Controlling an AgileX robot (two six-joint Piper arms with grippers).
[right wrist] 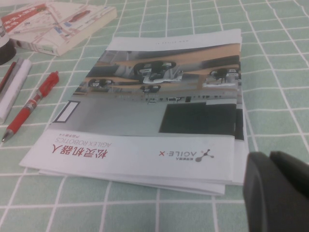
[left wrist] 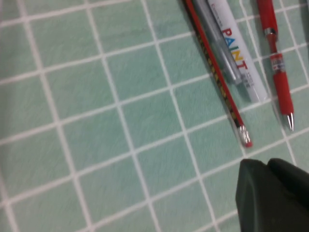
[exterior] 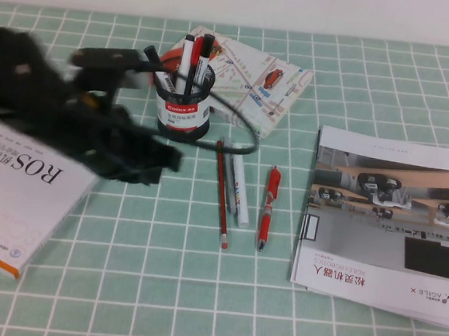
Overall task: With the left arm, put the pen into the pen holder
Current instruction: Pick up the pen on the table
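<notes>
Dark-red pen, black pen holder, green-checked tablecloth

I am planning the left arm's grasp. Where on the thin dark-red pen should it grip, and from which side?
Grip the pen mid-shaft from above, jaws across it. It lies flat, with a grey pen close on its right, so favour the freer end near its red tip. The left gripper, shut, must open first.

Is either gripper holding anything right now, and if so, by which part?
Nothing is held. The left gripper is shut and empty above the mat, short of the pen, which lies flat there. The right gripper holds nothing beside the brochure.
</notes>
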